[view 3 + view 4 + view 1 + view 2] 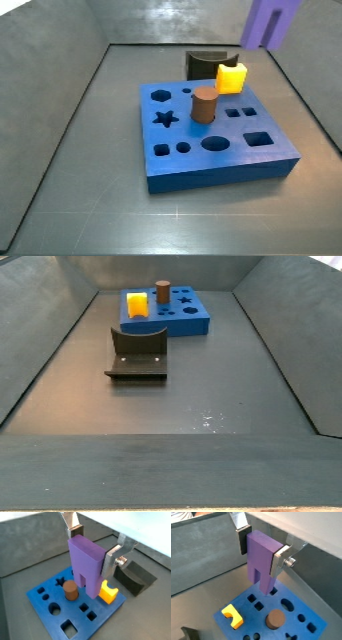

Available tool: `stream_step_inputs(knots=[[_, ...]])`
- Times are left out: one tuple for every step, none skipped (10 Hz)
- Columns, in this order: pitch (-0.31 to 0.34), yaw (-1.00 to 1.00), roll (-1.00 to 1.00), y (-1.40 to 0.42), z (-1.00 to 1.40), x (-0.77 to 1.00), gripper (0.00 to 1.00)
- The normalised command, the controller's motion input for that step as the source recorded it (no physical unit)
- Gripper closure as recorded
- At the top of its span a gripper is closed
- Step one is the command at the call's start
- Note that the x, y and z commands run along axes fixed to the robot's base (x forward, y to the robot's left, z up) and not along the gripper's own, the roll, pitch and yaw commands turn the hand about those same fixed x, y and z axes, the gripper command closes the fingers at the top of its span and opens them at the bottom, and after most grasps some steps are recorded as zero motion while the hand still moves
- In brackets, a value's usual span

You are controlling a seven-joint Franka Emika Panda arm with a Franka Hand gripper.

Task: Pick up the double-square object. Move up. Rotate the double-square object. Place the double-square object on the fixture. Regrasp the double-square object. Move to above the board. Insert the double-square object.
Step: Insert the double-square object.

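My gripper (93, 547) pinches double-square object (85, 564), held upright above board (50, 612) (fixture (138, 353) empty, regrasp apparently done). Left: align, lower, insert into matching hole.

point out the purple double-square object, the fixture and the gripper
double-square object (85, 559): a wrist view, its broad front face.
fixture (138, 354): a side view, its base plate.
gripper (262, 548): a wrist view, midway between its fingertips, above the board.
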Motion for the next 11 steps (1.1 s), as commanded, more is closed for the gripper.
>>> stream_step_inputs(knots=[[0.014,-0.05,0.08,0.0,-0.43,0.34,1.0],[-0.024,0.0,0.02,0.01,-0.39,0.27,1.0],[-0.093,0.0,0.0,0.05,-0.55,0.29,1.0],[-0.137,0.0,-0.04,0.11,-0.62,0.21,1.0],[-0.14,0.0,-0.01,0.06,-0.59,0.12,1.0],[-0.107,0.0,0.0,0.03,-0.56,0.09,1.0],[-0.084,0.0,0.0,0.0,-0.38,0.0,1.0],[-0.037,0.01,-0.02,0.0,-0.34,0.0,1.0],[-0.057,0.0,-0.04,0.0,-0.38,-0.05,1.0],[-0.031,0.0,-0.08,0.01,-0.28,-0.07,1.0],[-0.087,0.0,-0.08,0.0,-0.28,-0.18,1.0]])
